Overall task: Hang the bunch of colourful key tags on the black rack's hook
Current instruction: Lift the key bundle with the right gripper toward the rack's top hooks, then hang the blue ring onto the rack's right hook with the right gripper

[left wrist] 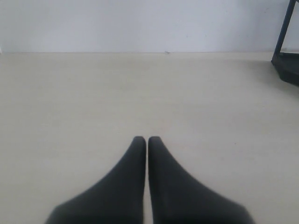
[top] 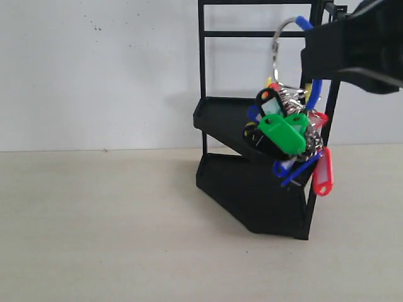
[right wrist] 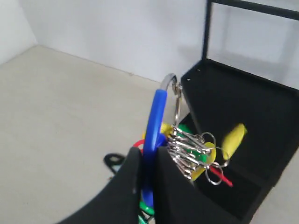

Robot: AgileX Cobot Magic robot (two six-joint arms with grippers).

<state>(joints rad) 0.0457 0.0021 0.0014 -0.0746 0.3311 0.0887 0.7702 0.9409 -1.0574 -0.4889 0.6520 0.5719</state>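
The colourful key tag bunch [top: 288, 132] hangs in the air in front of the black rack [top: 252, 189], its green, red, blue and black tags dangling beside the rack's right rail. My right gripper [right wrist: 147, 156] is shut on the bunch's blue loop [right wrist: 153, 126], with the silver rings [right wrist: 189, 147] spilling beside the fingers. In the exterior view this gripper [top: 315, 60] is a dark mass at the upper right, level with the rack's crossbars. The loop's silver end [top: 282, 34] curves up near the top crossbar. My left gripper [left wrist: 147, 140] is shut and empty over bare table.
The rack's two angular tray shelves [right wrist: 243, 107] sit just behind the hanging tags. A corner of the rack [left wrist: 287, 56] shows at the edge of the left wrist view. A pale wall [top: 94, 63] stands behind the light table [top: 94, 226].
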